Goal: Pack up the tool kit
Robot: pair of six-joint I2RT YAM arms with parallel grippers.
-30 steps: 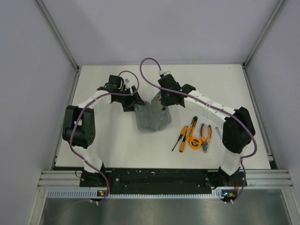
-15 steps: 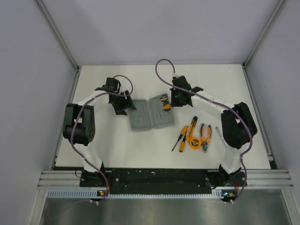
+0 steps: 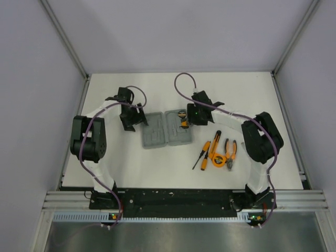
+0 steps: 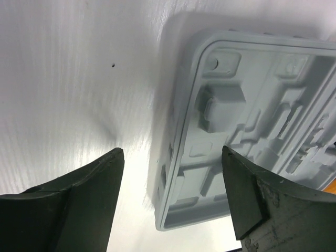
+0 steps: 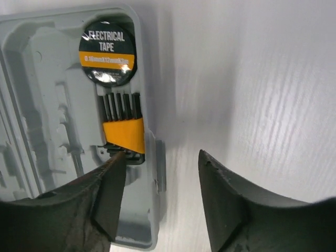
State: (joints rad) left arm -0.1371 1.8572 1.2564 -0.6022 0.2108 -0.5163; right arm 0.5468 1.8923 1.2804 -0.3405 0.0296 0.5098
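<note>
"Where's the case [image 3: 155, 136]?"
"Lying open flat on the worktop [image 3: 252, 94], between my two sets of jaws."
"And the jaws?"
"I see the left jaws open, empty, one half beneath. The right jaws parted, empty, tape roll [image 5: 107, 52] just ahead."

I see the grey case [image 3: 167, 129] lying open and flat, both moulded halves facing up, the hinge running twelve to six. In its right half, a black-and-orange electrical tape roll [image 5: 107, 52] sits at the twelve o'clock end. Just at the roll's six is an orange-banded rack of black bits [image 5: 123, 128]. At the case's four o'clock, close together, lie a thin screwdriver [image 3: 201, 156], a second screwdriver [image 3: 216, 143], the round tape measure [image 3: 218, 159] and the pliers [image 3: 230, 152].
</note>
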